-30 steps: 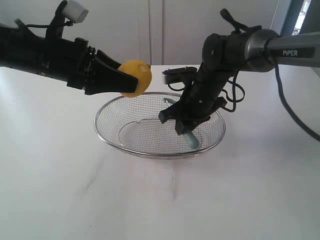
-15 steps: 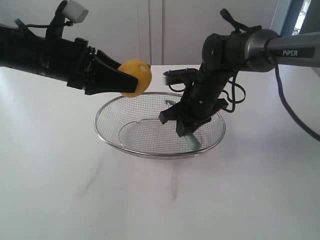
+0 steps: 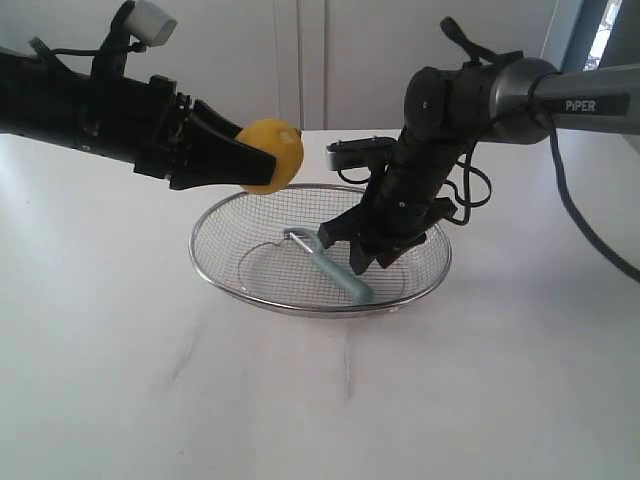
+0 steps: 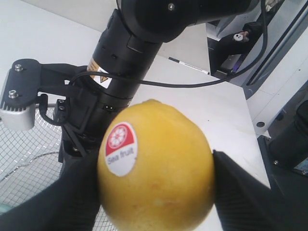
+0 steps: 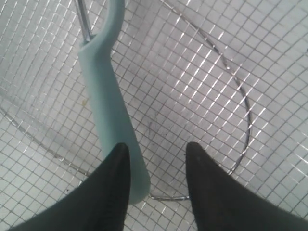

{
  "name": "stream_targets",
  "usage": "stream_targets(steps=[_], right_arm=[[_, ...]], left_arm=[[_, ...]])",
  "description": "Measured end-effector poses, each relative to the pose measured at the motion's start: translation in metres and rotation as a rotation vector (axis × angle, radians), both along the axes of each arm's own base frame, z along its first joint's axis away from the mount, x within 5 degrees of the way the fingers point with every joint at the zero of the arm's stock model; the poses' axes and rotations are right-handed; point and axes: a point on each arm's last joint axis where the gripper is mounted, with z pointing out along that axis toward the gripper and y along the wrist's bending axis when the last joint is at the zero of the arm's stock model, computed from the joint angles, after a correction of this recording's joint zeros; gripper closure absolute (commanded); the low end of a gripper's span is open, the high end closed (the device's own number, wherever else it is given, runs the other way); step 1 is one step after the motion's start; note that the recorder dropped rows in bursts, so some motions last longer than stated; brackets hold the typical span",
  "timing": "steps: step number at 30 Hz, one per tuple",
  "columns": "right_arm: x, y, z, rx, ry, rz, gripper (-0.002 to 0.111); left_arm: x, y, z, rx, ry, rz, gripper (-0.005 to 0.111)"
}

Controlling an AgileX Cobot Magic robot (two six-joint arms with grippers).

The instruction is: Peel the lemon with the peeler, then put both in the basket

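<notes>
White and smooth, your table (image 3: 150, 400) runs back to pale cabinet panels (image 3: 300, 60), with the basket (image 3: 192, 255) near its middle: a shallow oval of fine silver mesh with a thick metal rim. You can see the peeler (image 3: 338, 272) lying inside on the mesh, its matte teal plastic handle slanting toward the front rim and its looped metal head toward the centre. Your right gripper (image 3: 372, 262) hangs just over the handle with its black fingers (image 5: 108, 192) spread and nothing between them. In the right wrist view one finger hides the handle's end and the frame cuts off the blade. That arm also blocks part of the far rim from you. Your left gripper (image 3: 255, 160) is clamped on the lemon (image 3: 275, 150), held in the air above the basket's left edge. The fruit is round, glossy and faintly dimpled, and carries a small white-and-red sticker (image 4: 120, 149). Its lower part runs out of the left wrist view, and the fingers cover both flanks.
</notes>
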Motion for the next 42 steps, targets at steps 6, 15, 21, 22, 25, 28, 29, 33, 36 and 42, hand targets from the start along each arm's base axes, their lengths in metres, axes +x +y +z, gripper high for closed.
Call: stream_targets(steps=[6, 15, 21, 22, 25, 28, 29, 33, 36, 42], right_arm=[[0.000, 0.000, 0.000, 0.000, 0.001, -0.002, 0.071], [-0.001, 0.000, 0.000, 0.000, 0.012, -0.012, 0.072], [-0.001, 0.000, 0.001, 0.003, 0.015, -0.028, 0.079], [-0.001, 0.000, 0.003, 0.006, 0.011, -0.032, 0.083], [-0.002, -0.001, 0.009, 0.012, 0.000, -0.036, 0.103], [-0.003, -0.001, 0.014, 0.018, 0.000, -0.048, 0.108], [-0.004, -0.001, 0.015, 0.018, 0.005, -0.053, 0.108], [-0.005, -0.002, 0.017, 0.021, 0.026, -0.088, 0.108], [-0.006, -0.002, 0.019, 0.029, 0.037, -0.133, 0.108], [-0.009, -0.003, 0.029, 0.045, 0.049, -0.195, 0.108]], left_arm=[[0.000, 0.000, 0.000, 0.000, 0.000, 0.000, 0.107], [0.000, 0.000, 0.000, 0.000, 0.000, 0.000, 0.107], [0.000, 0.000, 0.000, 0.000, 0.000, 0.000, 0.107], [0.000, 0.000, 0.000, 0.000, 0.000, 0.000, 0.107], [0.000, 0.000, 0.000, 0.000, 0.000, 0.000, 0.107], [0.000, 0.000, 0.000, 0.000, 0.000, 0.000, 0.107], [0.000, 0.000, 0.000, 0.000, 0.000, 0.000, 0.107], [0.000, 0.000, 0.000, 0.000, 0.000, 0.000, 0.107], [0.000, 0.000, 0.000, 0.000, 0.000, 0.000, 0.107], [0.000, 0.000, 0.000, 0.000, 0.002, 0.001, 0.107]])
